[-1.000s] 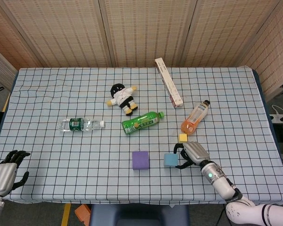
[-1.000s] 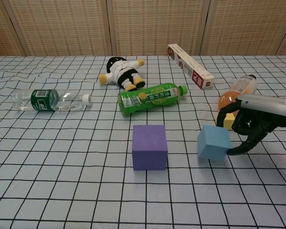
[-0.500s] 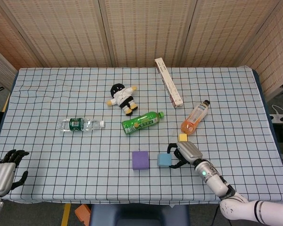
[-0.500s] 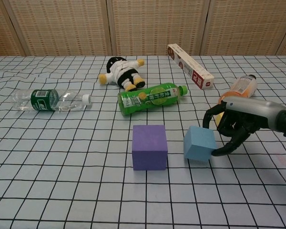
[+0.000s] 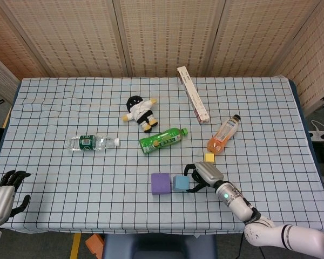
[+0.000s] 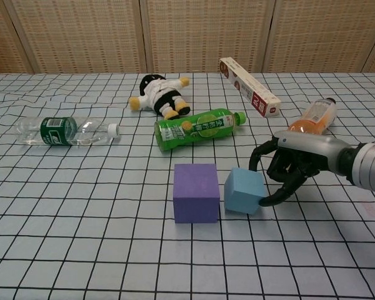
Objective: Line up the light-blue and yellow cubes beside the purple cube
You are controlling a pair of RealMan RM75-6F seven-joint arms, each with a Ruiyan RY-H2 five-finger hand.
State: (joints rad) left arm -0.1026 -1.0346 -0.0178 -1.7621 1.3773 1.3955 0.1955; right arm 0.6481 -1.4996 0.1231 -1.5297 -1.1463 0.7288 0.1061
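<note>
The purple cube [image 5: 161,183] [image 6: 196,192] sits near the table's front edge. The light-blue cube [image 5: 181,183] [image 6: 242,191] stands just to its right, slightly turned, with a narrow gap between them. My right hand [image 5: 202,175] [image 6: 290,162] grips the light-blue cube between thumb and fingers. The small yellow cube [image 5: 209,157] lies just behind that hand in the head view; the hand hides it in the chest view. My left hand [image 5: 2,191] hangs off the table's front left corner, fingers apart and holding nothing.
A green bottle [image 5: 161,140] lies behind the purple cube, and an orange drink bottle [image 5: 223,135] behind the yellow cube. A water bottle [image 5: 92,142] lies at the left, with a doll [image 5: 140,112] and a long box [image 5: 193,101] farther back.
My right hand has slid left, carrying the light-blue cube along until it is almost against the purple cube. The left hand has barely moved.
</note>
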